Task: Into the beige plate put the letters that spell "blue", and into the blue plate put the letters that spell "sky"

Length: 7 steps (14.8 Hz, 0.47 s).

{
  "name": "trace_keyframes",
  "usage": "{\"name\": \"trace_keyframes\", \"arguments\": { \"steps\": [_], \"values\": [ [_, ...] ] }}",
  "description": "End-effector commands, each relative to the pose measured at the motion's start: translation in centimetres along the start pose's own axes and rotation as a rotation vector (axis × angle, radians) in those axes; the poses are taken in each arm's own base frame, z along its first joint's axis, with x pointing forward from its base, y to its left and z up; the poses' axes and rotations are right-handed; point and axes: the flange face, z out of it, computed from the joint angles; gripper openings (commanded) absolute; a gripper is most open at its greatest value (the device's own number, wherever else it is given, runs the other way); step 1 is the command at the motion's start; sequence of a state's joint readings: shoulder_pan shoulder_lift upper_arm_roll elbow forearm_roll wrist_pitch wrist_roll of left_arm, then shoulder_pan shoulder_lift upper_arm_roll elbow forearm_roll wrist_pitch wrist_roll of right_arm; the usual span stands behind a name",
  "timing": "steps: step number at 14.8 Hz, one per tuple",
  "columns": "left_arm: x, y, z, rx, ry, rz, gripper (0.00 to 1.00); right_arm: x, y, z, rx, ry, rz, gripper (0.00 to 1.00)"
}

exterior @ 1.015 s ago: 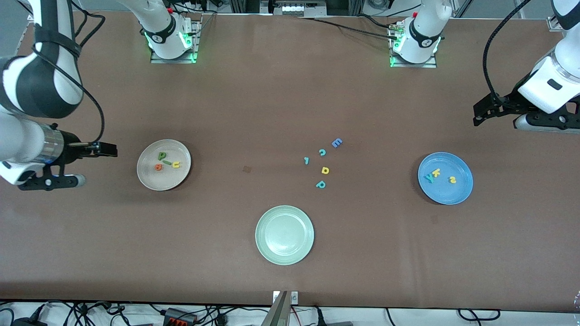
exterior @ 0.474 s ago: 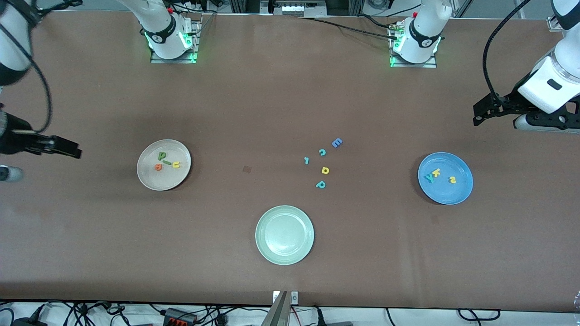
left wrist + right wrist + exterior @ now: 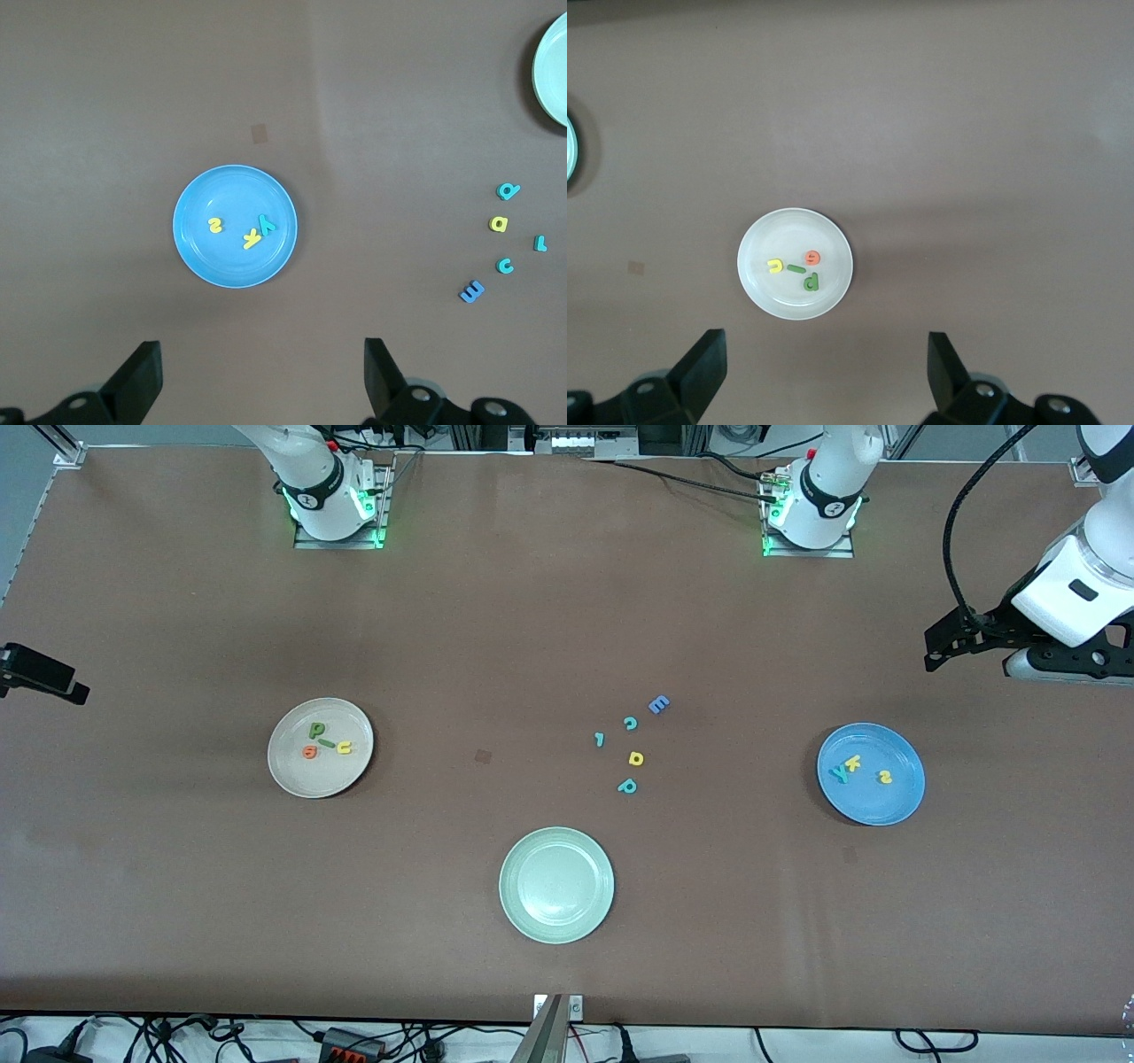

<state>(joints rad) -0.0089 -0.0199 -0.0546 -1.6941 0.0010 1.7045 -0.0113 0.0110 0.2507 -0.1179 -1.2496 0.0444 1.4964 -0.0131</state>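
Observation:
The beige plate holds the green b, green l, yellow u and orange e. On the blue plate lie the teal y, yellow k and yellow s. My left gripper hangs open and empty over bare table at the left arm's end, beside the blue plate. My right gripper is open and empty over the table's edge at the right arm's end.
Loose letters lie mid-table: a blue E, teal c, a small teal piece, yellow d and teal p. A pale green plate sits nearer the front camera.
The right arm has pulled away from the beige plate toward its end of the table, now nearly out of the front view. The left arm has not moved.

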Motion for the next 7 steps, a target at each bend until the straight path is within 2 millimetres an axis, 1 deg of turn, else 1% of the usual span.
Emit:
{"name": "trace_keyframes", "arguments": {
  "steps": [1,2,4,6,7],
  "values": [
    [0.2,0.0,-0.6,-0.018,-0.004,0.004,1.00,-1.1,-1.0,1.1,-0.042,-0.018,-0.033,1.00],
    [0.2,0.0,-0.6,-0.018,-0.004,0.004,1.00,-1.3,-1.6,1.4,-0.049,-0.022,-0.045,1.00],
    [0.2,0.0,-0.6,-0.018,-0.004,0.004,1.00,-1.4,-1.8,2.1,-0.048,-0.039,-0.045,1.00],
    [0.2,0.0,-0.6,-0.018,-0.004,0.004,1.00,-2.4,-1.7,2.9,-0.046,-0.033,-0.048,1.00],
    [0.2,0.0,-0.6,-0.018,-0.004,0.004,1.00,-3.4,-1.6,3.2,-0.044,-0.012,-0.050,1.00]
  ]
}}
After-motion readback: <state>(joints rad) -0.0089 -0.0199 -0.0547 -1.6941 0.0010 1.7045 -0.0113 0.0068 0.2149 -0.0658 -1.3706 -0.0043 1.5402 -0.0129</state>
